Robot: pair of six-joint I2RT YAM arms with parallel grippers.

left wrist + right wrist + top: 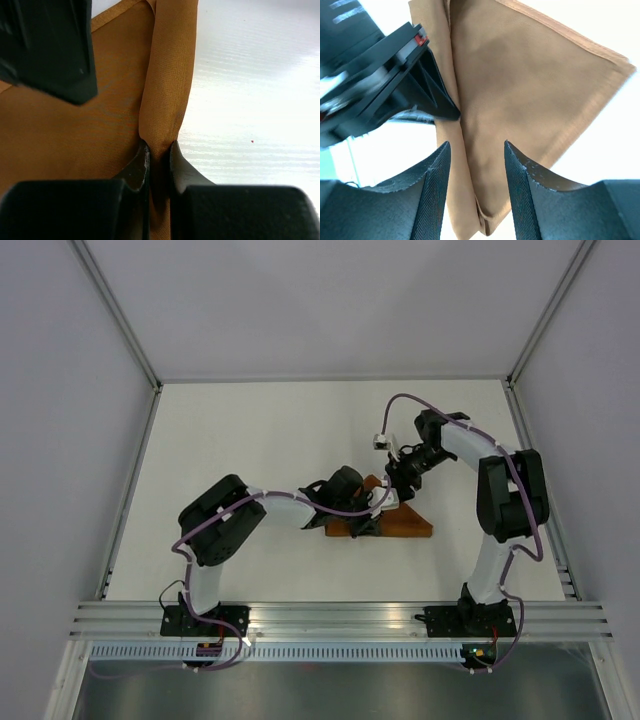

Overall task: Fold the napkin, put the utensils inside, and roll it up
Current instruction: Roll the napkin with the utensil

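Your left gripper (159, 149): jaws pressed together, pinching a raised ridge of the napkin (405, 525). Your right gripper (476, 150): jaws spread, poised over the same cloth, close beside the left. Napkin: rust-orange, folded into a triangle, lying mid-table (250, 430) between both arms.

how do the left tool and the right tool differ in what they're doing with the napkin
The left tool is shut, pinching a raised fold of the napkin. The right tool stands open, with cloth showing in its gap but not gripped. In the top view the left tool reaches in from the left, the right tool from the far right. Both are black and meet over the same napkin.
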